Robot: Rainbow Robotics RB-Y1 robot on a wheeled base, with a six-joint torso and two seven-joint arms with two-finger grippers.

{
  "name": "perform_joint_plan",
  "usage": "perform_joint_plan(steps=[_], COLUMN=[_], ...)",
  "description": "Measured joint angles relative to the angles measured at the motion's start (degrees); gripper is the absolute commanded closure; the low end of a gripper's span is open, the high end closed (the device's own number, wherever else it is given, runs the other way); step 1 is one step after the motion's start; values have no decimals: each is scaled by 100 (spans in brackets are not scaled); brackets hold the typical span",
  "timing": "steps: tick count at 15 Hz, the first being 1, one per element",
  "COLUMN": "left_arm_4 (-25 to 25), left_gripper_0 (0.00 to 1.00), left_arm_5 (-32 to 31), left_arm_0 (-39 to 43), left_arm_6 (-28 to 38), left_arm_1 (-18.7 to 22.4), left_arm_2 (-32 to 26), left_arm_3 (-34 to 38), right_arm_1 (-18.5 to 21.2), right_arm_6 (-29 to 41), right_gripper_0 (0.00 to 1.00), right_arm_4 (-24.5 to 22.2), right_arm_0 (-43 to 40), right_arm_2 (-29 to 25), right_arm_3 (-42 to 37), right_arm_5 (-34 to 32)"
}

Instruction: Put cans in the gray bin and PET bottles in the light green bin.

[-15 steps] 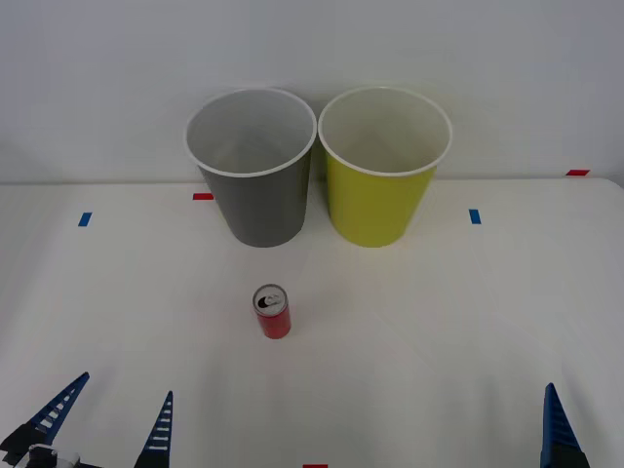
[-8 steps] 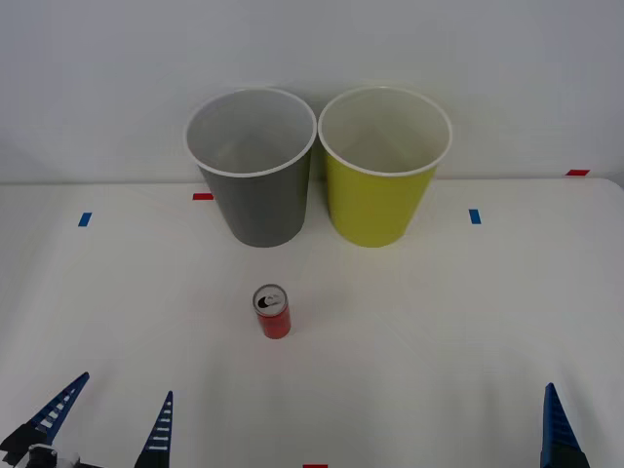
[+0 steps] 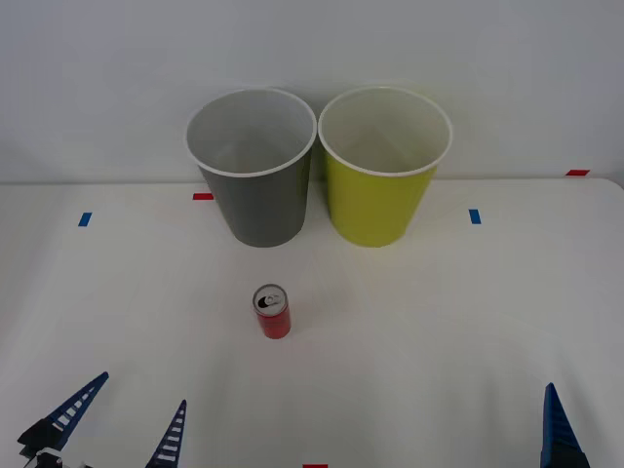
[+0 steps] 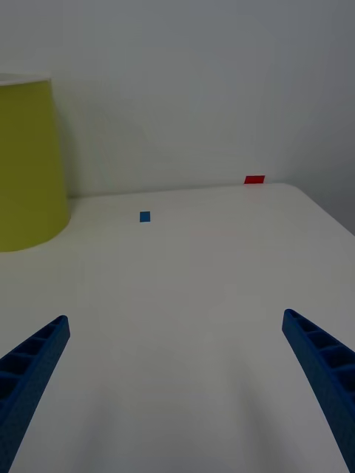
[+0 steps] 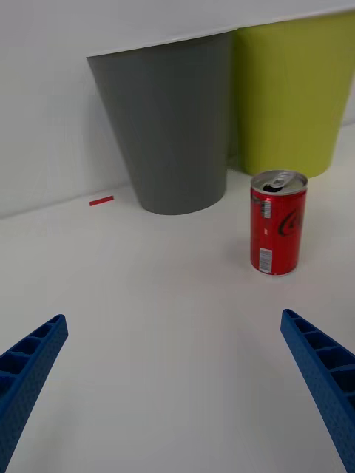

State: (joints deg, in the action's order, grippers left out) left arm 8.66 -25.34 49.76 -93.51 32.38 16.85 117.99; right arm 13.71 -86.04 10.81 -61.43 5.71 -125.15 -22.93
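One can [image 3: 272, 311] waits upright on the table [image 3: 439, 322] — your left gripper [image 3: 115, 424], jaws wide and empty, just shifted toward it.

1. My left gripper [image 3: 115, 426] has two slim blue fingers that taper to points, with pale ribbed slots cut along each.
2. At the base of those fingers I see a small black-and-white fitting.
3. My right gripper [image 4: 177, 392] has matching blue fingers [image 4: 29, 369], wedge-shaped, with open ribbed cells along their length.
4. In the left wrist view the fingers [image 5: 322, 369] show the same blue ladder-like ribbing.
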Motion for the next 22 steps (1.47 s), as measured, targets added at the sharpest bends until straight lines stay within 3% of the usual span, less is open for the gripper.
perform_joint_plan(steps=[3,6,16,22], left_arm_4=[143,238,782,851], left_gripper_0=[0,0,0,0], left_arm_5=[-1,-4,1,9], left_arm_0=[-552,-963,-3056,-3540], left_arm_6=[32,48,119,123], left_arm_1=[606,823,1047,885], left_arm_2=[369,608,1910,2075], left_arm_3=[-225,-433,-1460,-1845], right_arm_1=[0,0,0,0], right_arm_6=[0,0,0,0], right_gripper_0=[0,0,0,0], right_arm_4=[0,0,1,1], right_arm_0=[0,0,0,0], right_arm_2=[0,0,0,0], right_arm_3=[0,0,0,0], right_arm_5=[0,0,0,0])
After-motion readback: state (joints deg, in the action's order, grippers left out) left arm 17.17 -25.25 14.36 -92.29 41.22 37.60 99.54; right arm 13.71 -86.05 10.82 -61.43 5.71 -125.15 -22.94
